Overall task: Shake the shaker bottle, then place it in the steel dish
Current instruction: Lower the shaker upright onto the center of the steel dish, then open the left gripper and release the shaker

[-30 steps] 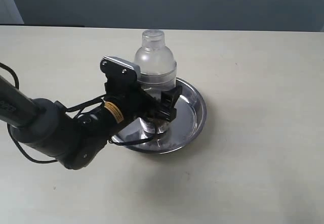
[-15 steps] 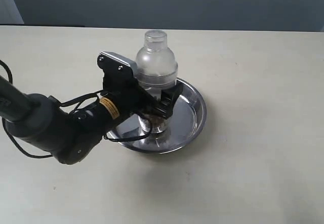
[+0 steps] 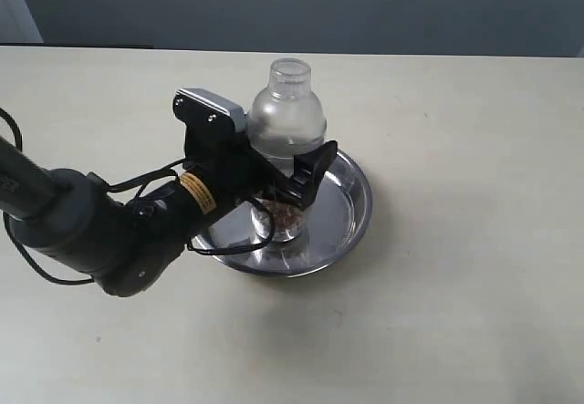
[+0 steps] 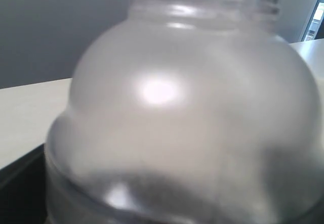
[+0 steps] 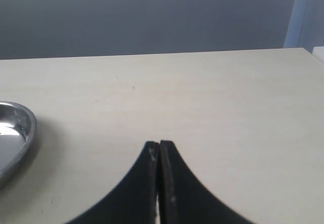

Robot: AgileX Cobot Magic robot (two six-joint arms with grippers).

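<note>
Now shaker bottle (image 3: 287,117) stands upright in steel dish (image 3: 351,199), about midway between its left and right sides in ext. view. L gripper (image 3: 290,178) jaws straddle bottle's lower body; can't tell if pads touch. R gripper (image 5: 159,144) jaws pressed together, empty.

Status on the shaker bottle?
Left end effector around shaker bottle, grip unclear. Right end effector shut, off to the side. Bottle upright in steel dish. Nothing in the way.
</note>
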